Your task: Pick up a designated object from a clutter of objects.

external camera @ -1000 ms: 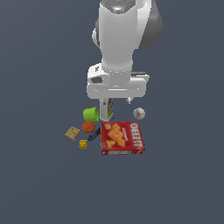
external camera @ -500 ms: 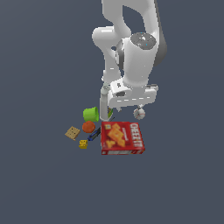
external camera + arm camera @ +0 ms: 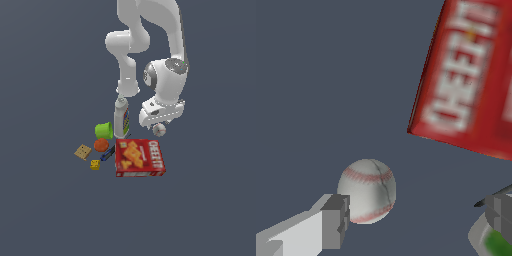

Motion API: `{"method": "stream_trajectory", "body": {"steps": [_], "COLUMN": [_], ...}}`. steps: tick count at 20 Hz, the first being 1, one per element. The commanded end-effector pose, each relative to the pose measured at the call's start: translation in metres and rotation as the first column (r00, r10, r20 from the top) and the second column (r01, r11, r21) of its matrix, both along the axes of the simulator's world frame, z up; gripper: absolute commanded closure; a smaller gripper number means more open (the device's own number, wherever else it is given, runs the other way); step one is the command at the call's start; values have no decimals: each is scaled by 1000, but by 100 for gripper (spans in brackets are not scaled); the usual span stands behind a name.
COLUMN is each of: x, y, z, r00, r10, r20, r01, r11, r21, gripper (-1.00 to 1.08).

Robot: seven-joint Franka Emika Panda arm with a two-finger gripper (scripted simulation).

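Observation:
The designated object, a small white baseball (image 3: 159, 130) with red stitching, lies just behind the red cracker box (image 3: 140, 157) on the exterior view's right of the clutter. My gripper (image 3: 158, 123) hangs directly over it. In the wrist view the baseball (image 3: 367, 190) sits beside one grey fingertip (image 3: 336, 220), and the other fingertip (image 3: 500, 210) is far off to the side. The gripper (image 3: 416, 220) is open, nothing is held, and the ball rests off-centre between the fingers. The cracker box (image 3: 471, 80) lies close by.
A white bottle (image 3: 121, 117) stands upright just to the exterior view's left of the hand. Further left are a green cup (image 3: 104, 130), an orange fruit (image 3: 101, 145), a blue marker (image 3: 107, 153), a tan square (image 3: 83, 151) and a yellow die (image 3: 95, 164).
The arm has swung toward the exterior view's right, from above the bottle to above the baseball, and the hand has come lower. No object has moved.

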State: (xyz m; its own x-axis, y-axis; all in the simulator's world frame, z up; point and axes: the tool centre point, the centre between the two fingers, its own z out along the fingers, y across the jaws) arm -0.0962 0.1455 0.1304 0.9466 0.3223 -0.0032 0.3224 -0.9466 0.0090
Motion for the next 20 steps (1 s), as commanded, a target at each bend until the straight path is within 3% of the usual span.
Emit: {"method": "stream_trajectory", "body": {"steps": [1,9,20], "x": [-14,-39,-41], "y": [10,27,28], "z": [-12,-31,-44], "r00": [1000,997,996], "r10": [30,83,86], "r20": [1,0,-1], "r01": [-30,-83,-86], "r11": [1000,997,996], "r21": [3,9,10], "gripper": [-92,-92,-92]}}
